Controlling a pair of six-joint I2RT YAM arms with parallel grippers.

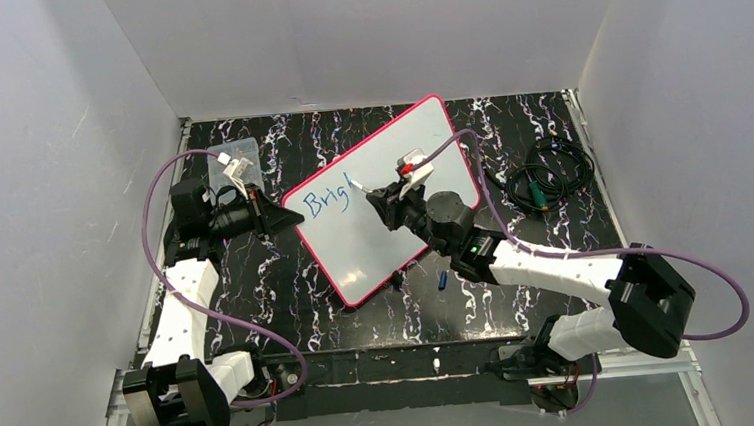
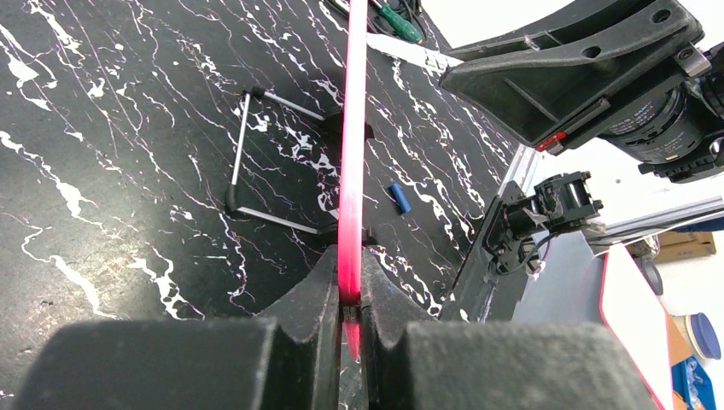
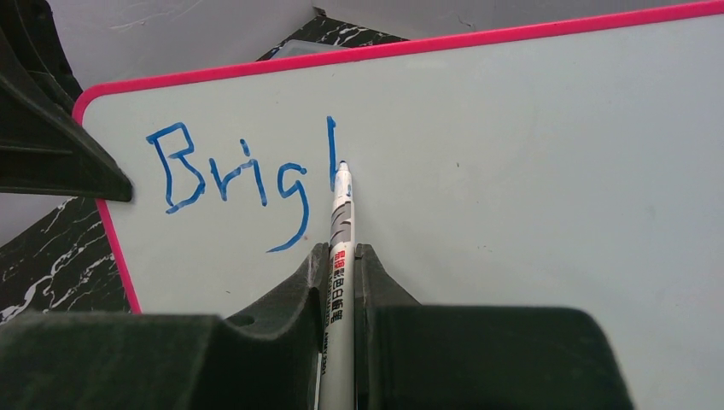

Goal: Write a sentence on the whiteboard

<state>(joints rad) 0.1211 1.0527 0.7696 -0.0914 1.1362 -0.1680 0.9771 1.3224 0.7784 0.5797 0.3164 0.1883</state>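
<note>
The whiteboard [image 1: 390,162], white with a pink-red rim, stands tilted on a wire stand [image 2: 248,154] in the middle of the table. My left gripper [image 1: 288,217] is shut on its left rim [image 2: 352,171]. Blue letters of the sentence [image 3: 230,175] read "Brig" plus one upright stroke. My right gripper [image 3: 341,256] is shut on a silver marker [image 3: 341,248]. The marker's tip touches the board beside that stroke. In the top view the right gripper [image 1: 380,195] hovers over the board's centre.
A blue marker cap [image 1: 443,280] lies on the black marbled table [image 1: 575,229] near the board's lower corner. A clear plastic box [image 1: 234,158] sits at the back left. Coiled cables [image 1: 551,173] lie at the right.
</note>
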